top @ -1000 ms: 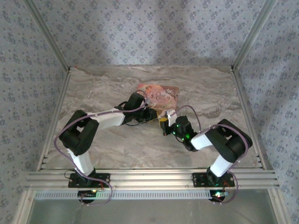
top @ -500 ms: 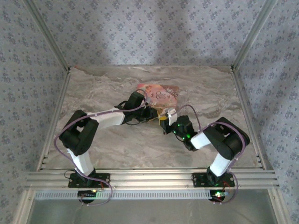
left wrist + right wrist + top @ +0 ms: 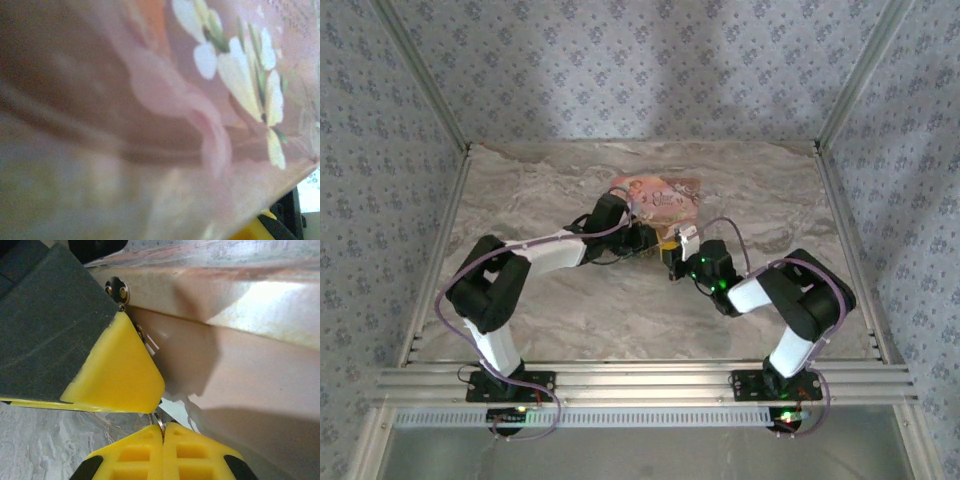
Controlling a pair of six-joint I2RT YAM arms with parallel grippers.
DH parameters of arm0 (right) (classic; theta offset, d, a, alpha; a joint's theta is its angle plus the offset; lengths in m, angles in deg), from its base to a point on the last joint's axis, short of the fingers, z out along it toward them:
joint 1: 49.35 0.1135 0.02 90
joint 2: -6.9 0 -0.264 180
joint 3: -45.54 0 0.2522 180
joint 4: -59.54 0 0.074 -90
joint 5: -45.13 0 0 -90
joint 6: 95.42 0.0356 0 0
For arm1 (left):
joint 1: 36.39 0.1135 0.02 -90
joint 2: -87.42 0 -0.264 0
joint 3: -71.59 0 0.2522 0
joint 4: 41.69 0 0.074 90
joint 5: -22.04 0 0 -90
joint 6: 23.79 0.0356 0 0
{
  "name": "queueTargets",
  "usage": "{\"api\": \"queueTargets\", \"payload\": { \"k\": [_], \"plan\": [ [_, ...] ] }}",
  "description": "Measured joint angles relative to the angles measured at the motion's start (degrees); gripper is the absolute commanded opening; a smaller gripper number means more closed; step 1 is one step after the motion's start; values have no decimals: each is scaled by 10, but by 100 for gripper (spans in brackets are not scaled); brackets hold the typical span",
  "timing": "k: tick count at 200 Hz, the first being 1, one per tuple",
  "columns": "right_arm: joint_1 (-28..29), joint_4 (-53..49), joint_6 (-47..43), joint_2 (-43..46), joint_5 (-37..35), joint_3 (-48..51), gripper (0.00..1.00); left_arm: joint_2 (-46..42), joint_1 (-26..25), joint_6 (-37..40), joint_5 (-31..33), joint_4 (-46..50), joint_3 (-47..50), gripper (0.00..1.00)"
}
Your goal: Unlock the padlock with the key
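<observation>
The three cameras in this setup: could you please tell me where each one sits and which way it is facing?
Top external: above and behind the bases, looking down at the table; both arms show, left gripper and right gripper meeting at the pink packet.
Left wrist: pressed close against the pink packet, blurred.
Right wrist: looks along its own yellow fingers, shut on a metal sliver, toward a shiny surface.
Shared: top and left wrist both show the packet.
</observation>
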Motion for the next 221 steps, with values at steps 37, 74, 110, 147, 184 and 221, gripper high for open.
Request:
{"api": "queueTargets", "payload": {
  "k": [37,74,110,147,184,221],
  "plan": [
    [-2,-10,11,-9,4,-9,0,6,2,0,5,-6,0,20],
    [-2,-7,24,-30,6,-9,0,19,2,0,7,-5,0,24],
    [-2,22,48,-68,10,-9,0,33,2,3,12,-6,1,34],
    [-1,24,74,-93,10,-9,0,33,5,0,-2,-15,17,51],
    [-1,26,108,-98,12,-9,0,-13,20,3,-2,-20,57,64],
    [-1,17,175,-86,24,-4,0,-84,38,-33,14,-98,139,64]
  ]
}}
